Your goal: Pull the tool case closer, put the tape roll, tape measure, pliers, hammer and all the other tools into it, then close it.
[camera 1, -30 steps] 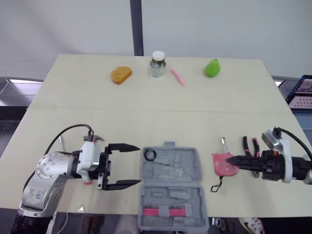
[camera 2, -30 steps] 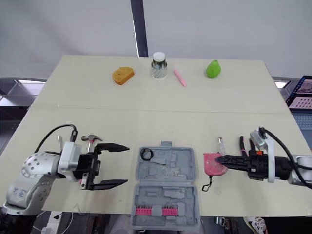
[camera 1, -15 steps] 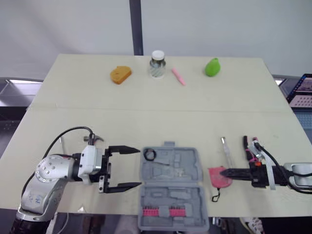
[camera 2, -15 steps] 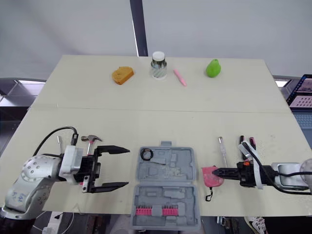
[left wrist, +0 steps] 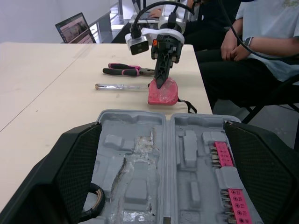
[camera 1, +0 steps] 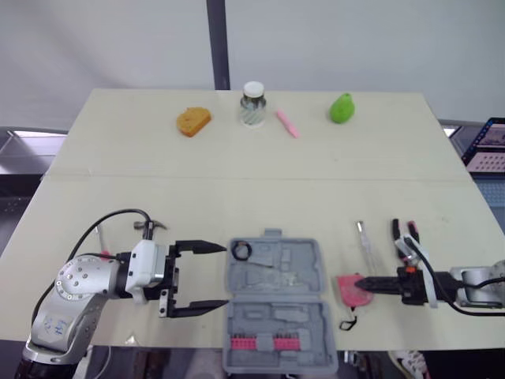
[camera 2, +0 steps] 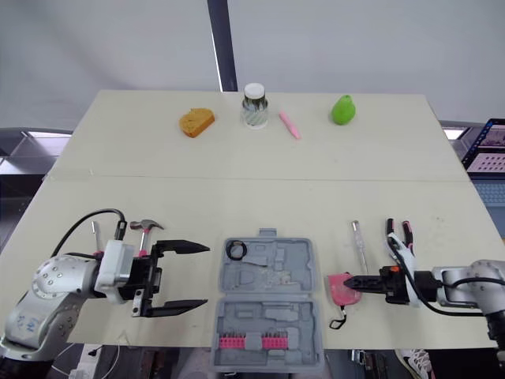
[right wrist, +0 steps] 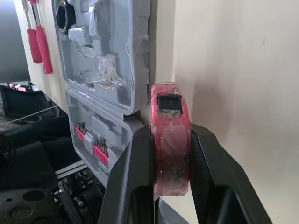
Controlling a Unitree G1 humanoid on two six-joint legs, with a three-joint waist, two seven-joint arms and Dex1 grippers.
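Right claw (camera 1: 359, 283): clamped on tape measure (camera 1: 347, 290), now drawn nearer the counter (camera 1: 260, 197) edge, seemingly set for the tool case (camera 1: 276, 276). Left claw (camera 1: 207, 278): wide open, empty.

We counted one open grey plastic tool case (camera 1: 276, 284), with one black tape roll (camera 1: 242, 251) and one row of pink bits (camera 1: 270, 342) in it. Of loose tools we counted one pink tape measure (camera 1: 349, 292), one clear-handled screwdriver (left wrist: 119, 87), one pair of pink-and-black-handled pliers (left wrist: 121, 71) and one steel-headed hammer (camera 2: 145, 227). The pale worktop (camera 1: 237, 197) also carried one orange bread-shaped piece (camera 1: 193, 121), one white-lidded jar (camera 1: 252, 103), one pink stick (camera 1: 287, 124) and one green pear (camera 1: 342, 108). There were two black claws: the left claw (camera 1: 226, 275) and the right claw (camera 1: 361, 283).
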